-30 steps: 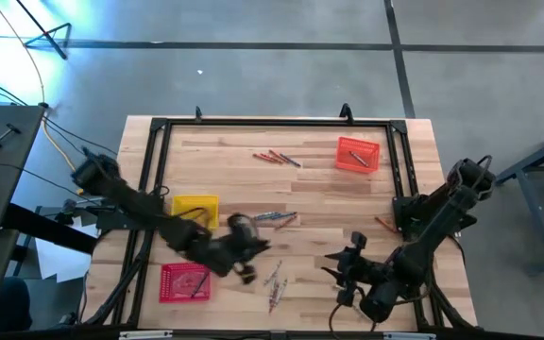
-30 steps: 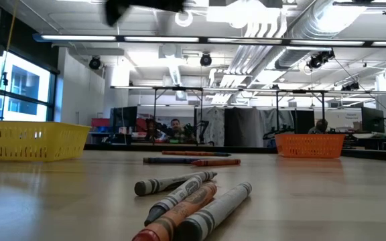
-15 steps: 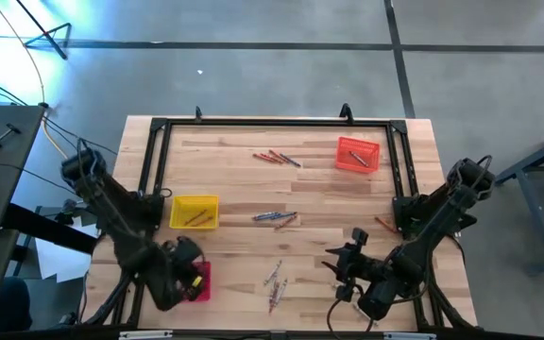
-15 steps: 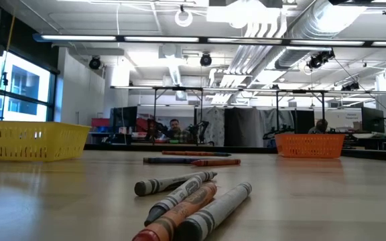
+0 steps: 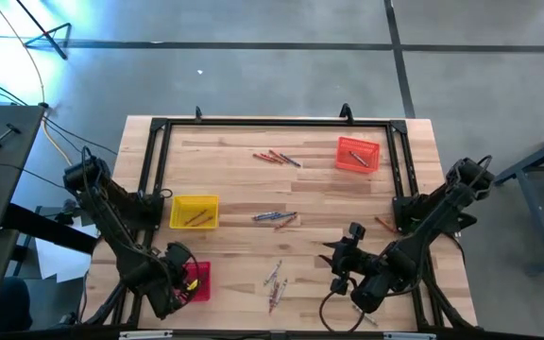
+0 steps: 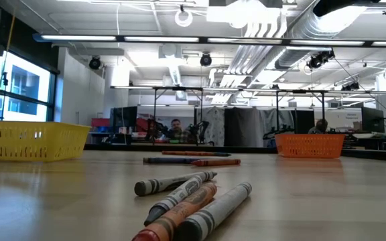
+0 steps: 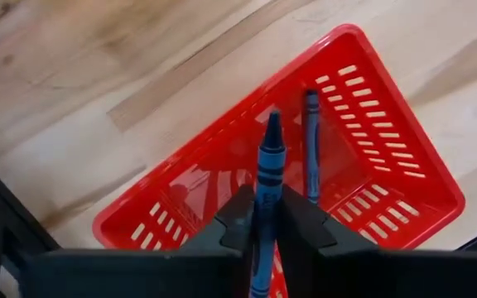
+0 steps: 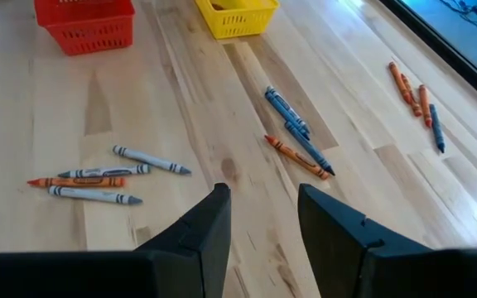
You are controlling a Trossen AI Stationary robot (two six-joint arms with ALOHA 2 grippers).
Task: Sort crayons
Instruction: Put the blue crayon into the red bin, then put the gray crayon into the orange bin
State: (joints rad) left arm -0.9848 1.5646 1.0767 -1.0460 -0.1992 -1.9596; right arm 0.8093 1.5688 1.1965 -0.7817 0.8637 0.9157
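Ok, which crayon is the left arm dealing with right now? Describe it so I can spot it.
Find the red tray at the table's near left corner, where the left claw hangs over it. The crayon you want is the blue crayon standing between that claw's fingers, tip pointing into the tray. Unlike the darker crayon lying loose in the tray, this one is pinched in the claw.

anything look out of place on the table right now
One orange crayon lies alone near the table's right edge, behind the right arm and apart from the crayon clusters. Also, the red tray holds blue crayons, not red ones.
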